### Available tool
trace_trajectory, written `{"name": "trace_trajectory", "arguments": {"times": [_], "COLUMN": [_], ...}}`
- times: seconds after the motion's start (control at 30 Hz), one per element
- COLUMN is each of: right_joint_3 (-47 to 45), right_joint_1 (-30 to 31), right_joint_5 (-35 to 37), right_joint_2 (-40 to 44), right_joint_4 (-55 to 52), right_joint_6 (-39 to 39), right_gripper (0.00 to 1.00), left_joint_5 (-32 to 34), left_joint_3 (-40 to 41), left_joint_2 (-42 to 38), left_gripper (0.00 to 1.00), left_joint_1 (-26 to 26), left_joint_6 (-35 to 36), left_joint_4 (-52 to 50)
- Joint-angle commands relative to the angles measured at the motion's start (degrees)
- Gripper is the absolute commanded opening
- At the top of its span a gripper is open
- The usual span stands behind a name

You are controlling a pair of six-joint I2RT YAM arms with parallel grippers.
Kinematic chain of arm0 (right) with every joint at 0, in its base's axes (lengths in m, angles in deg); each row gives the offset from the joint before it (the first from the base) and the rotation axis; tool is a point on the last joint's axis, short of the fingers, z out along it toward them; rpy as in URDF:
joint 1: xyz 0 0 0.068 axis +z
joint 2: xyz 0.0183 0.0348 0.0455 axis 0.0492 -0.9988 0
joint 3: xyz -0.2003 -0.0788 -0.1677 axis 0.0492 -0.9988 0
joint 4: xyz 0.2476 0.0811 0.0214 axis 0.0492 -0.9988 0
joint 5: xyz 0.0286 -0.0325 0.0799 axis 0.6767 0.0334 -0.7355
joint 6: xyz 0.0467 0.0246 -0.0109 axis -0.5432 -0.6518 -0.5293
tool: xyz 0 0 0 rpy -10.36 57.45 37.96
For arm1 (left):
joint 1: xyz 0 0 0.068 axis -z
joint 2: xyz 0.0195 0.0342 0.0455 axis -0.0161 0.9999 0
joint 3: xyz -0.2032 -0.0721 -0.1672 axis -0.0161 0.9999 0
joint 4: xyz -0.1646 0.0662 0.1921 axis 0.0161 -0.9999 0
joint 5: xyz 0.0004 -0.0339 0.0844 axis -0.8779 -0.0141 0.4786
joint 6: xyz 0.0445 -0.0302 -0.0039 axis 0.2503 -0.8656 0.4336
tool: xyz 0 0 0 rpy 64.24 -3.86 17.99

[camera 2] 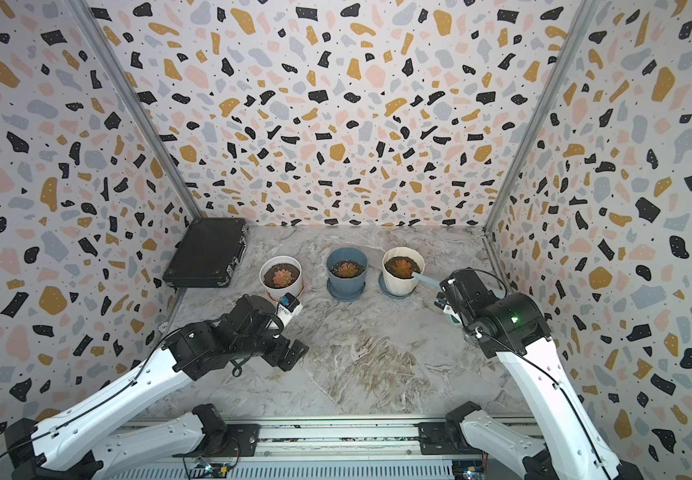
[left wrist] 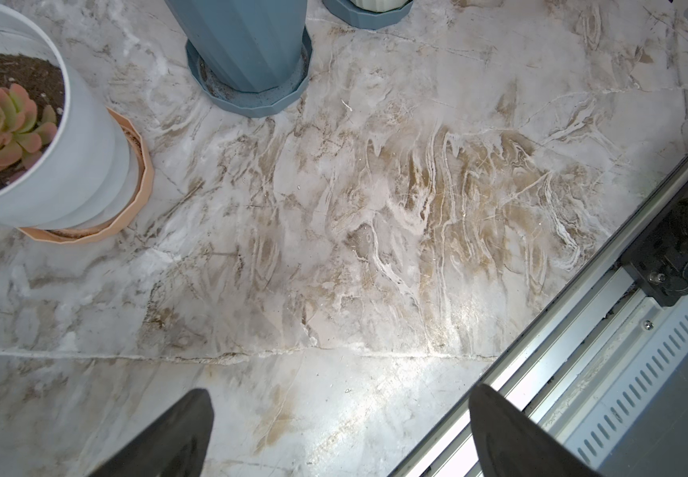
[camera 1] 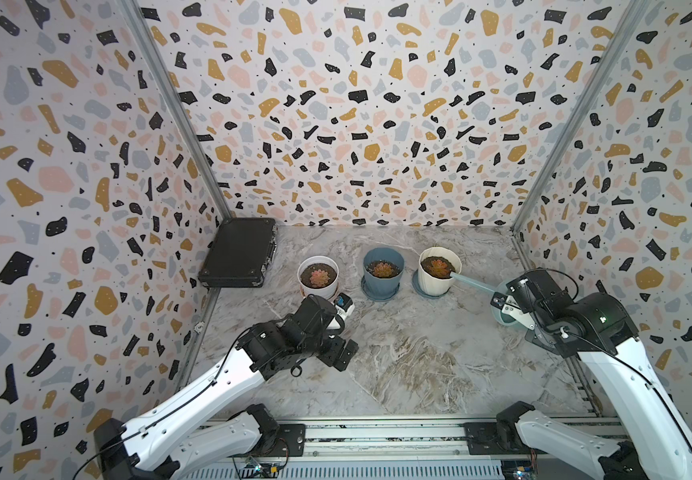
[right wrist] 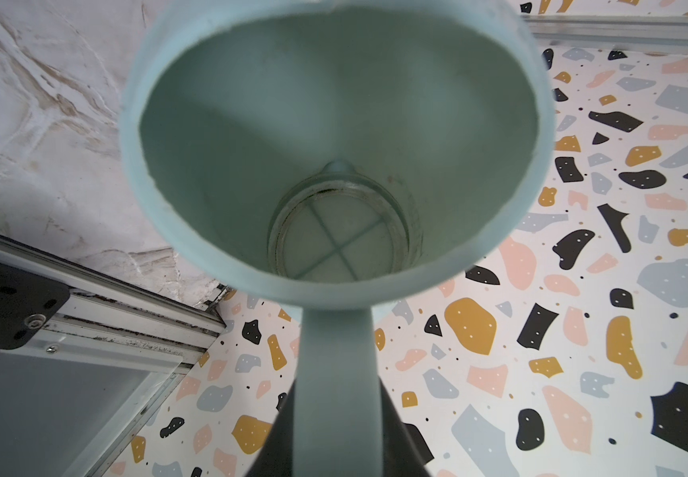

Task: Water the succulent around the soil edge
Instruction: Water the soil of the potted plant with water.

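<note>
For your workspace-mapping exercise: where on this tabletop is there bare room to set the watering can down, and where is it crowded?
Free: the marble between the two arms, in front of the pots. Also the strip behind the pots, along the back wall. Crowded: the pot row, white pot, blue pot, cream pot, and the black case corner.

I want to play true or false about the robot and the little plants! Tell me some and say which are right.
1. There are three plant pots on the table. True.
2. The watering can spout reaches over the blue pot. False: it reaches over the cream pot.
3. The right end effector holds the watering can's handle. True.
4. The left end effector is holding a pot. False: it is open and empty.
5. A black case lies in the back corner. True.
</note>
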Motion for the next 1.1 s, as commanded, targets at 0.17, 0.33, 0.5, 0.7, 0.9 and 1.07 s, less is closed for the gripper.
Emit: {"name": "trace_trajectory", "arguments": {"times": [0.17,0.33,0.5,0.7,0.9,1.07], "right_joint_3": [1.4,1.9,2.1,2.2,2.3,2.9], "right_joint_1": [-0.5,-0.9,-1.5,-2.1,-2.8,-3.3], "right_joint_5": [4.3,4.7,5.0,5.2,5.3,5.2], "right_joint_2": [-0.9,-1.8,-2.6,-3.6,-4.4,-5.4], "right_joint_4": [-1.2,-0.9,-0.1,0.8,1.8,2.9], "right_joint_6": [-0.9,-0.8,-0.4,0.1,0.6,1.3], "right_gripper": [0.00,0.00,0.00,0.00,0.00,0.00], "left_joint_5": [0.9,1.1,1.4,1.6,1.6,1.8], "left_joint_3": [0.7,0.8,0.8,0.8,0.9,1.0], "left_joint_2": [-1.1,-1.1,-1.3,-1.2,-1.2,-1.1], "left_gripper": [0.99,0.99,1.00,0.99,0.99,0.99], "left_joint_1": [0.4,0.5,0.6,0.7,0.7,0.7], "left_joint_6": [1.1,1.2,1.3,1.4,1.6,1.7], "left_joint_4": [0.8,0.9,0.7,0.8,0.9,0.9]}}
